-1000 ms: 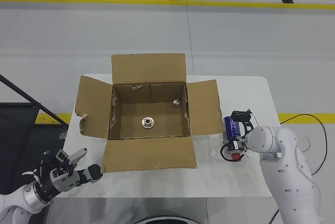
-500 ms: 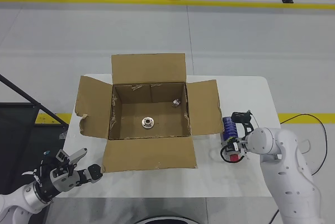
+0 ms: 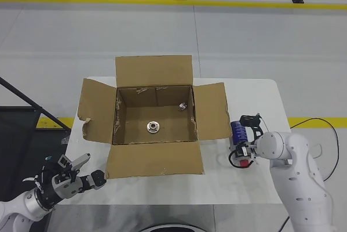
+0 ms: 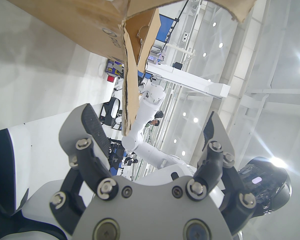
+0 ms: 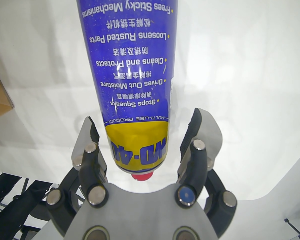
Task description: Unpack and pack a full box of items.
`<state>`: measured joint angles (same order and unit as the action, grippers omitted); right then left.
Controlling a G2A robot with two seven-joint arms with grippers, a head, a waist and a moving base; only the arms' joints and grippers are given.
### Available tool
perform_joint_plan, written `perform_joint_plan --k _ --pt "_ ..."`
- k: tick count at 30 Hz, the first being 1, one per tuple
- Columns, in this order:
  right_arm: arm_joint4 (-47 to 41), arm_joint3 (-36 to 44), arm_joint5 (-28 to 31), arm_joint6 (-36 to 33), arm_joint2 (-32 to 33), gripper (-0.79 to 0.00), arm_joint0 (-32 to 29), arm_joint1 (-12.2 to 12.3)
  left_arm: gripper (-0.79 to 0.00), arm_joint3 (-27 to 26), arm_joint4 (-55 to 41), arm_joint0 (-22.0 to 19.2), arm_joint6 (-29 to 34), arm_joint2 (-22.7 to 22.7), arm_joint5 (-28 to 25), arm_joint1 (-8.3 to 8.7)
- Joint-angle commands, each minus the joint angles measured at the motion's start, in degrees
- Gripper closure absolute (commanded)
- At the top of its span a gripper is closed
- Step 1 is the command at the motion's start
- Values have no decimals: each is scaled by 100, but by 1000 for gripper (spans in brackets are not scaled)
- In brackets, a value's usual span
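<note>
The right gripper (image 5: 143, 116) has its fingers spread to either side of the spray can (image 5: 130, 51), at the capped end. A gap shows on one side, so nothing is pinched. The can sits near the table's (image 3: 248, 98) right edge, just beside the open box (image 3: 154, 75), probably as an unpacked item. Two small metal parts (image 3: 153, 125) lie on the box floor. The left gripper (image 4: 150, 111), fingers spread and empty, hangs off the table's near left corner, likely waiting. The can's far end is cut off, but the can rests on its side on the table.
</note>
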<state>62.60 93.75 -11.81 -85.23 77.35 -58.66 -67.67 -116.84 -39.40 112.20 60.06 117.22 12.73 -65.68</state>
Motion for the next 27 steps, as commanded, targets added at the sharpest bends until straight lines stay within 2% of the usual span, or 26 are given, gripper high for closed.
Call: perform_joint_plan --k 1,16,21,27 --pt "-6 -6 -3 4 -7 -699 20 1 -785 0 0 0 0 0 0 0" --pt "81 18 -11 -42 -55 -720 226 17 -785 0 0 0 0 0 0 0" --pt "333 514 -32 -131 -10 -785 414 39 -785 0 0 0 0 0 0 0" --pt "796 1370 -191 -148 -135 -785 628 35 -785 0 0 0 0 0 0 0"
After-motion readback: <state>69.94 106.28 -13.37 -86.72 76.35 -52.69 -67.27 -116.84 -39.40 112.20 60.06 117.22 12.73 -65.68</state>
